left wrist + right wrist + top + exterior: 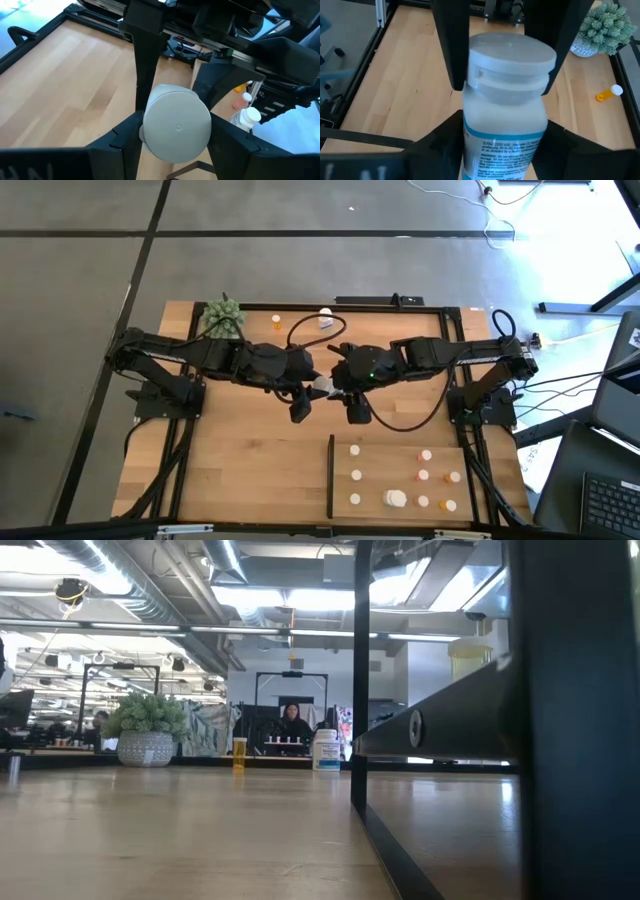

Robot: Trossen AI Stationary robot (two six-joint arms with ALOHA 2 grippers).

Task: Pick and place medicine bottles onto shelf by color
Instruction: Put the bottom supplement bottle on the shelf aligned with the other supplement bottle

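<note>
From above, the light-wood table (230, 450) fills the middle of the frame, set in a black frame on a grey floor crossed by dark seams. At the upper left of the tabletop sits the green spiky plant (222, 317), and just to its right an orange bottle (276, 322) and a white bottle (325, 320) stand near the table's top edge. The left arm is extended toward the center, and its left gripper (300, 406) meets the right gripper (352, 406) over mid-table, with a chunky white bottle (322, 387) between them. In the left wrist view the left gripper (175, 131) has its fingers (125, 135) pressed on either side of the round white cap of that chunky white bottle (176, 130), pinching it. In the right wrist view the same white bottle (504, 107), blue label showing, lies between the right gripper's (500, 137) dark fingers (440, 145); they flank it closely, but whether they are actually squeezing I cannot tell. Down at lower right, the shelf (400, 478), marked off by a thin black strip on its left side, holds white caps in its left part and orange-and-white bottles in its right part, with one chunkier white bottle (395, 499) standing near the bottom. Across the table at surface level, the room is an open office with ceiling lights and exposed ducts, and a person (294, 723) is seated far back at center.
</note>
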